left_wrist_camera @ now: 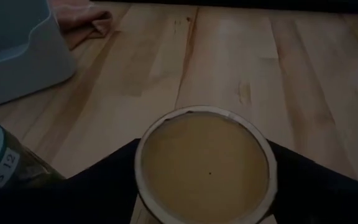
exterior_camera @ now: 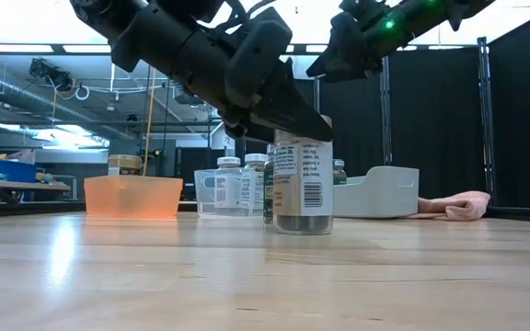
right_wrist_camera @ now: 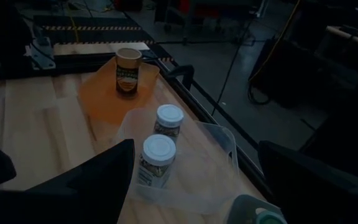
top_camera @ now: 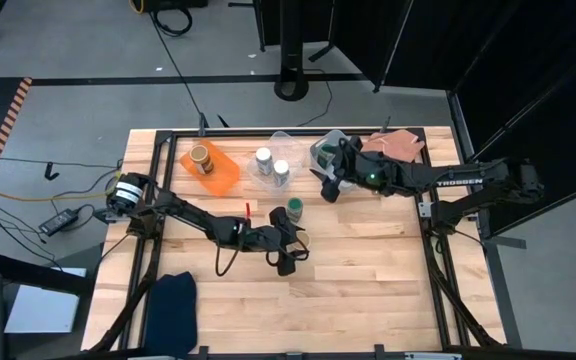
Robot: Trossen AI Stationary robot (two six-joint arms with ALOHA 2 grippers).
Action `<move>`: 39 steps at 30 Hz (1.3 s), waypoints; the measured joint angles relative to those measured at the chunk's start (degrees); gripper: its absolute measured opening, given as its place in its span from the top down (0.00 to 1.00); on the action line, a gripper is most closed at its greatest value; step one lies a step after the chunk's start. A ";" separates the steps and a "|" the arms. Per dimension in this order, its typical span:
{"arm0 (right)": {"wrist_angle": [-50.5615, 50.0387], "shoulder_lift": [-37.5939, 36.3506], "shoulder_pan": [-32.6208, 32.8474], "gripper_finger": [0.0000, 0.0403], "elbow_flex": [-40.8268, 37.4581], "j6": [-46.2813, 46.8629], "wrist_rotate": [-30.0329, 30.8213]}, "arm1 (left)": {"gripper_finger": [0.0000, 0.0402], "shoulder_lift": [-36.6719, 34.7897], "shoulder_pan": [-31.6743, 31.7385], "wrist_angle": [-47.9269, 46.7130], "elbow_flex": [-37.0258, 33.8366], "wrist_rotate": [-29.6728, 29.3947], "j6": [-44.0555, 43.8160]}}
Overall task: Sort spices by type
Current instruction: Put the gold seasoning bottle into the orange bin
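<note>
Centrally on the wooden table [top_camera: 368, 280], a small cylindrical tan-topped spice jar [left_wrist_camera: 205, 163] stands upright, hidden from above by the left gripper [top_camera: 286, 248], whose dark fingers flank it; contact cannot be told. Beside it stands a green-lidded jar [top_camera: 295, 210]. Near the far edge hovers the right gripper [top_camera: 330, 183], spread wide.

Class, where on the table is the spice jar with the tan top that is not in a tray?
In the high view, the tan-topped jar stands on bare wood near the table's middle, between the left gripper jaws, beside a green-lidded jar, nearer the front edge than the trays.
</note>
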 joint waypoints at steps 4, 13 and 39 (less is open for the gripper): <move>-0.42 0.00 -0.63 0.13 0.00 0.20 0.00 | 0.33 0.09 0.00 0.23 0.00 -0.32 -0.02; -0.33 0.00 -1.87 0.13 0.00 0.60 0.00 | 0.33 -1.74 0.33 -0.39 0.00 -4.08 -0.37; -0.47 0.00 -4.86 0.13 0.00 3.32 0.00 | 0.32 -40.44 5.70 -35.44 0.15 -17.31 -14.03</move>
